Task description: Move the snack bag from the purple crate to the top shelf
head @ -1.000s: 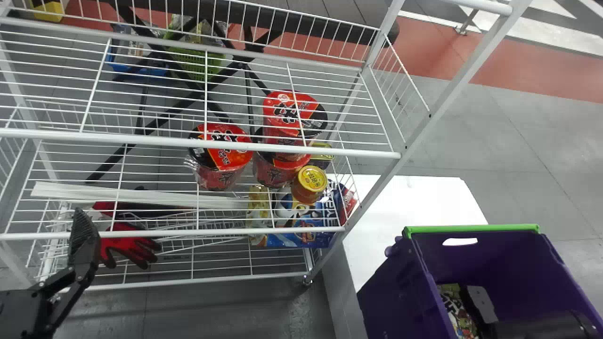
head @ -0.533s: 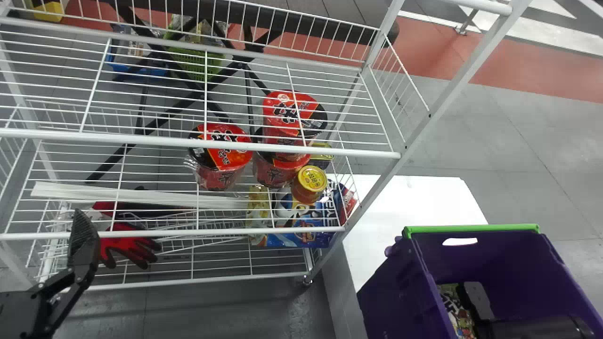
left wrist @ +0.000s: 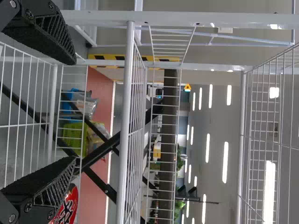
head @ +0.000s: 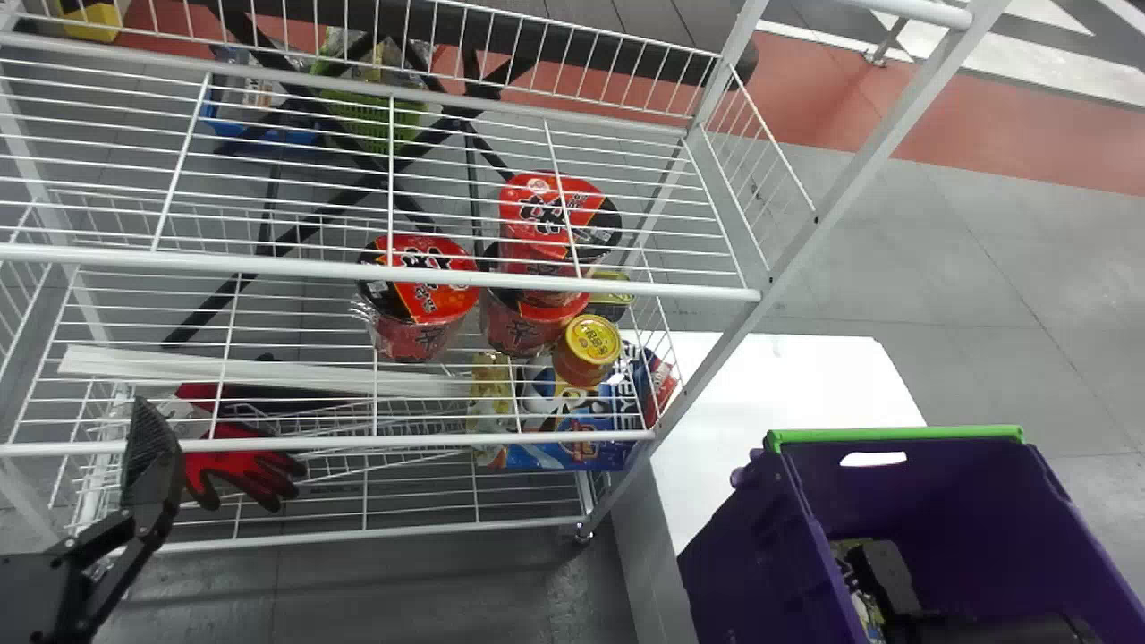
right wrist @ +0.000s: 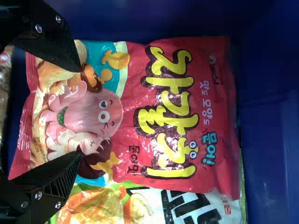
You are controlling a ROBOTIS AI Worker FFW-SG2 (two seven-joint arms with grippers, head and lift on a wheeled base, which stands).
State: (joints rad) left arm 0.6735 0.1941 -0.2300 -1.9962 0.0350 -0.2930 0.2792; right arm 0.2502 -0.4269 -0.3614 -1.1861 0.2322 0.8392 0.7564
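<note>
Well left of the purple crate point(head: 742, 559) my left claw point(head: 152, 456) is spread wide, and inside the crate my right claw point(head: 881, 572) gapes, the red snack bag point(right wrist: 133, 112) lying ahead across its gap.

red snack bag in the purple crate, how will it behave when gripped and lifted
The red snack bag should probably flex, as its film is wrinkled. The printed snack pieces suggest a light filling that may crush if squeezed. Its shine hints it could slip.
</note>
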